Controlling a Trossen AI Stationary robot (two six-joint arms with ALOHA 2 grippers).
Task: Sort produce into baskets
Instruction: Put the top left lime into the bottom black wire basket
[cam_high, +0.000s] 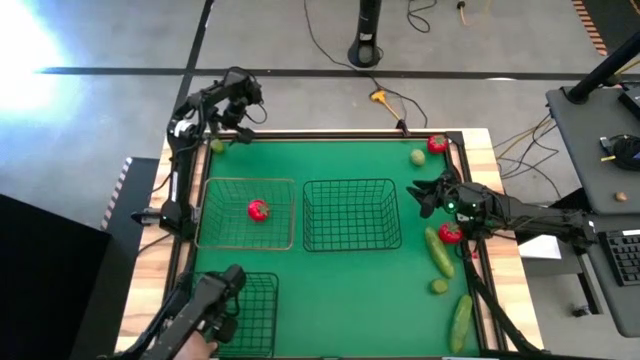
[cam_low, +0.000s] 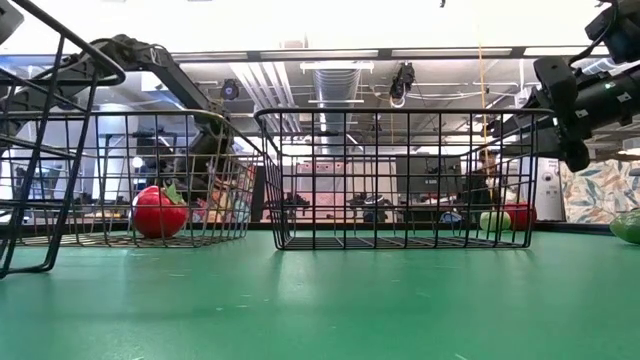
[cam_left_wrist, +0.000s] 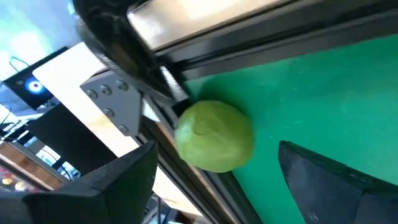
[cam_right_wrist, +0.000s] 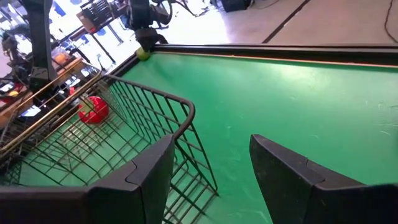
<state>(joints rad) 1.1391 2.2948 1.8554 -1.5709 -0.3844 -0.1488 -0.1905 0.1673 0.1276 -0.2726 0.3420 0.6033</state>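
The left gripper (cam_left_wrist: 217, 180) hangs with jaws spread around a small yellow-green fruit (cam_left_wrist: 214, 135) lying against the counter's (cam_left_wrist: 336, 93) dark edge rail (cam_left_wrist: 205, 59). It looks light, smooth and round, likely to roll, so pinching across its widest middle seems best. Beyond the middle basket (cam_high: 352, 214), the right gripper (cam_high: 420, 195) waits, jaws apart.

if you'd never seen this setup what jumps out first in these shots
The bright green table with three wire baskets; the brownish one at the left holds a lone red tomato, and the middle basket is empty. The left gripper is open in the far left corner around a yellow-green fruit. Cucumbers, tomatoes and green fruits lie unsorted along the right edge, beside the open right gripper.
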